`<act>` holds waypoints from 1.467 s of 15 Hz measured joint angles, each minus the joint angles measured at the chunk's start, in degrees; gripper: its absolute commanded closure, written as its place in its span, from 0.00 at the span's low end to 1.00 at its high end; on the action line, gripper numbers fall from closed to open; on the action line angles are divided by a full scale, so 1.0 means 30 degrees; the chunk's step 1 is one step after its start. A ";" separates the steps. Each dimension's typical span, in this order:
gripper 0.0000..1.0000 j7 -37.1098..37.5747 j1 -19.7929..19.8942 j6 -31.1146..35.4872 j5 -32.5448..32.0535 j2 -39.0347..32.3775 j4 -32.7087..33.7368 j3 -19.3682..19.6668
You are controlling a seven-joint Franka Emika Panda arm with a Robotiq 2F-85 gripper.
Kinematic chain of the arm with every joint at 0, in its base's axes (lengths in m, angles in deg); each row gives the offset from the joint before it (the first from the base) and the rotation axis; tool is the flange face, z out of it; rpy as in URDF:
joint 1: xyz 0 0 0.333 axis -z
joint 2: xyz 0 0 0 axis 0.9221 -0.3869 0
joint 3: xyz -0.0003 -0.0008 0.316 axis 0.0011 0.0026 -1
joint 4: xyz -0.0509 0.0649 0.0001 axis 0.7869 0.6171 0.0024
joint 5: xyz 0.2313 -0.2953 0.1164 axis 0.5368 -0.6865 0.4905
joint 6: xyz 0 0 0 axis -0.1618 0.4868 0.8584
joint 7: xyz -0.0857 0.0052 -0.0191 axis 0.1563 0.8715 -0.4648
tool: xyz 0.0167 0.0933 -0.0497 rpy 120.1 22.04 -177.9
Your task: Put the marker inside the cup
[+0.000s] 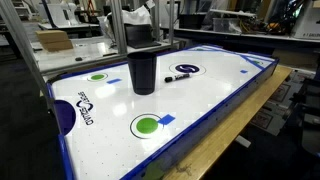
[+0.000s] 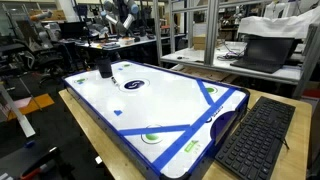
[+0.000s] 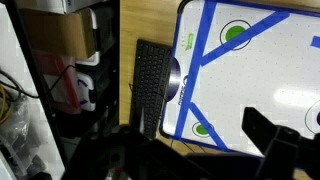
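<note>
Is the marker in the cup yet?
No, it is out. The marker lies flat on the table beside the upright cup, not touching it.

One cup (image 1: 142,72), one marker (image 1: 179,76), one air hockey table (image 1: 225,90). Four green circles on it. One keyboard (image 2: 255,140), one laptop (image 2: 262,50).

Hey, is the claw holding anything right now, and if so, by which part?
Nothing is held. The claw is open and empty in the wrist view; the marker lies on the table beside the cup.
</note>
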 measured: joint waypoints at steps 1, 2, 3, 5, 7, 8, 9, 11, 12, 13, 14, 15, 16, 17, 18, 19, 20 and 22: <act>0.00 0.0004 0.0001 0.0017 0.0000 0.0026 0.0071 0.0001; 0.00 0.0004 0.0001 0.0016 0.0000 0.0057 0.0147 0.0000; 0.00 0.0004 0.0001 0.0016 0.0000 0.0080 0.0171 0.0000; 0.00 0.0004 0.0001 0.0015 0.0000 0.0079 0.0171 0.0001; 0.00 0.0005 0.0001 0.0016 0.0000 0.0079 0.0172 0.0000; 0.00 0.0005 0.0001 0.0015 0.0000 0.0079 0.0171 0.0001; 0.00 0.0005 0.0001 0.0015 0.0000 0.0079 0.0172 0.0001; 0.00 0.0005 0.0001 0.0015 0.0000 0.0079 0.0171 0.0001; 0.00 0.0005 0.0001 0.0015 0.0000 0.0079 0.0172 0.0001; 0.00 -0.0055 -0.0044 0.0016 0.0022 0.0077 0.0154 0.0000; 0.00 -0.0254 -0.0182 0.0017 0.0026 0.0070 0.0129 0.0001; 0.00 -0.0789 -0.0452 0.0055 0.0025 0.0059 0.0128 -0.0009; 0.00 -0.1449 -0.0856 0.0232 0.0050 0.0057 0.0130 -0.0013; 0.00 -0.2087 -0.1358 0.0421 0.0136 0.0046 0.0144 -0.0017; 0.00 -0.2699 -0.1910 0.0586 0.0220 0.0012 0.0172 -0.0011; 0.00 -0.3296 -0.2452 0.0781 0.0320 -0.0060 0.0200 -0.0005; 0.00 -0.3935 -0.3015 0.0972 0.0450 -0.0180 0.0240 -0.0005; 0.00 -0.5236 -0.4110 0.1199 0.0791 -0.0544 0.0354 -0.0029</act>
